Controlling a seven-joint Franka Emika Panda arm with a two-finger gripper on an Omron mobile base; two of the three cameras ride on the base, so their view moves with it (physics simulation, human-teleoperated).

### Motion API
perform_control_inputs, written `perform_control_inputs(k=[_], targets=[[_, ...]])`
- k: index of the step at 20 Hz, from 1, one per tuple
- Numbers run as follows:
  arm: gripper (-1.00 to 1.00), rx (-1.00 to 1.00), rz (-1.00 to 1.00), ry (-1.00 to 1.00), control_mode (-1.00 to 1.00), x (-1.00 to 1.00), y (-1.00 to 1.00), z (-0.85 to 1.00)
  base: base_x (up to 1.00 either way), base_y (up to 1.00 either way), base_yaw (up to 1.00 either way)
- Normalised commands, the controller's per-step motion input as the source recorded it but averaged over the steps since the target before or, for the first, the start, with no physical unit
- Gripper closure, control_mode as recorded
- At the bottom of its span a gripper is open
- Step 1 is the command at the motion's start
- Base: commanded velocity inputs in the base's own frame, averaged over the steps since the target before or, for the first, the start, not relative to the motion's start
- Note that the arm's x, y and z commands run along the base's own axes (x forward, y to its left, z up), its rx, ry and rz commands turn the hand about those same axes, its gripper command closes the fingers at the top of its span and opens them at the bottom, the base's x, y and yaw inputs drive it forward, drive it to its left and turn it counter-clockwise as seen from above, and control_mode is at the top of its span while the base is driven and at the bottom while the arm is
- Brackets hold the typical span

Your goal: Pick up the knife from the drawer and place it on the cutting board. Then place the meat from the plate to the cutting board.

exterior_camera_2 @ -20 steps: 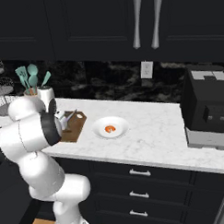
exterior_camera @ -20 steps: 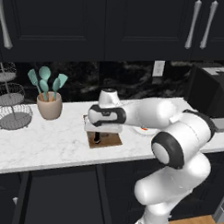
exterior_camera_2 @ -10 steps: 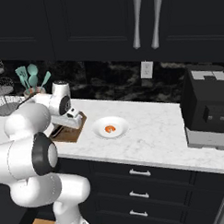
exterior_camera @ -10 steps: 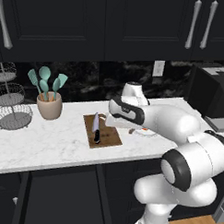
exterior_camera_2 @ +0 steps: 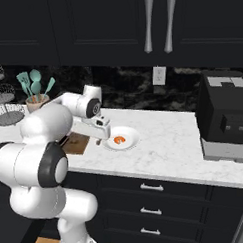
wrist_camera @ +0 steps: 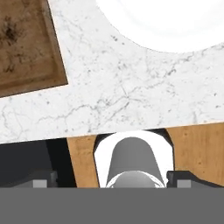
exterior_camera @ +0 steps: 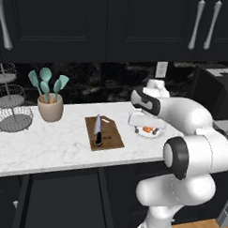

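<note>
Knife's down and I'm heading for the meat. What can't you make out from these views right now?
- Gripper: in the right base view too small to tell how the jaws stand; in the left base view they show, wide apart.
- Meat: in the left base view the arm partly covers it.
- Plate: cut by the hand view's top edge.
- Cutting board: mostly behind the arm in the right base view.

No legible text, labels or numbers anywhere
</note>
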Motion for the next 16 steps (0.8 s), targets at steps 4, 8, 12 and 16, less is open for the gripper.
perform_control_inputs(k=[4,8,12,16], targets=[[-1.0,0.0,0.0,0.06,-1.0,0.0,-0.8,0.0,0.0,0.0,0.0],[-1.0,0.0,0.0,0.01,-1.0,0.03,-0.76,-0.02,0.0,0.0,0.0],[-1.0,-0.03,0.0,0.0,-1.0,0.18,-0.49,-0.15,0.0,0.0,0.0],[-1.0,-0.04,0.0,0.0,-1.0,0.39,-0.6,-0.05,0.0,0.0,0.0]])
